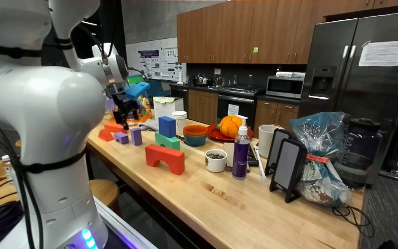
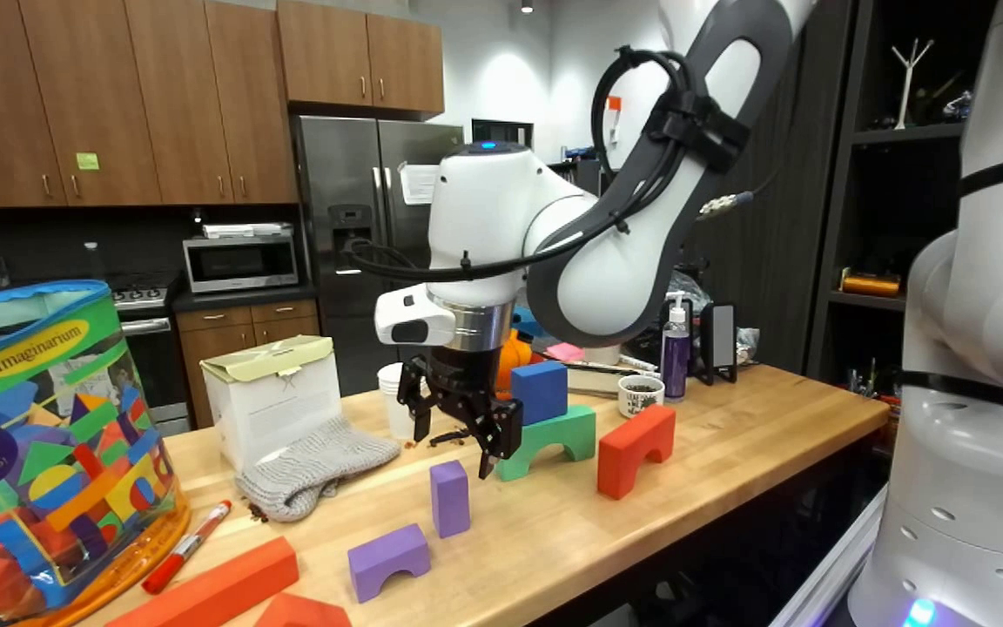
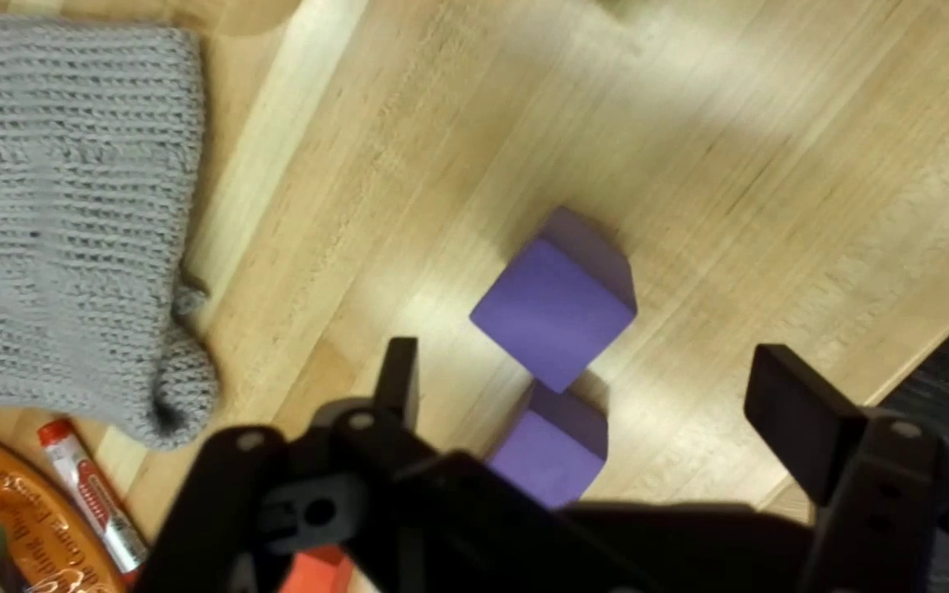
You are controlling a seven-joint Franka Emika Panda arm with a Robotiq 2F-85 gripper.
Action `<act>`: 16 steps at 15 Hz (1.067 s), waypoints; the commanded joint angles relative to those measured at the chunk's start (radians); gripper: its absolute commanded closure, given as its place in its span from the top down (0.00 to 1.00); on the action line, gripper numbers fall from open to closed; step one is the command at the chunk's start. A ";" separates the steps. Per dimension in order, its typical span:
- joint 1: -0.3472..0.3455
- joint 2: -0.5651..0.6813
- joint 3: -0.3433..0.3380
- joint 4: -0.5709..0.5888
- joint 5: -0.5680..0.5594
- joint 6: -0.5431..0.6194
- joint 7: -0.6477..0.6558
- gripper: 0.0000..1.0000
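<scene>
We find the blue block (image 2: pixel 540 392) resting on the green arch (image 2: pixel 552 430), while the upright purple block (image 2: pixel 450 499) stands ungripped nearer the robot-side edge of the table (image 2: pixel 554 540), our hand (image 2: pixel 454 453) spread apart above it.

- "how many of each kind, from where you stand?"
- "loose purple blocks (image 2: pixel 449 498), two; loose red blocks (image 1: pixel 164 155), three; green arch (image 2: pixel 545 434), one; blue block (image 2: pixel 539 392), one."
- "and beyond those?"
- "i count black speakers (image 1: pixel 287 167), two; pump bottle (image 1: pixel 241 152), one; pumpkin (image 1: pixel 231 126), one; red marker (image 2: pixel 188 549), one."
</scene>
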 commanded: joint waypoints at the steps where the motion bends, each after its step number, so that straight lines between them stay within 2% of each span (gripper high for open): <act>1: -0.015 0.051 0.003 0.058 0.062 -0.007 0.006 1.00; 8: -0.041 0.164 0.027 0.125 0.272 -0.038 -0.076 1.00; 16: -0.058 0.181 0.039 0.134 0.245 -0.051 0.003 1.00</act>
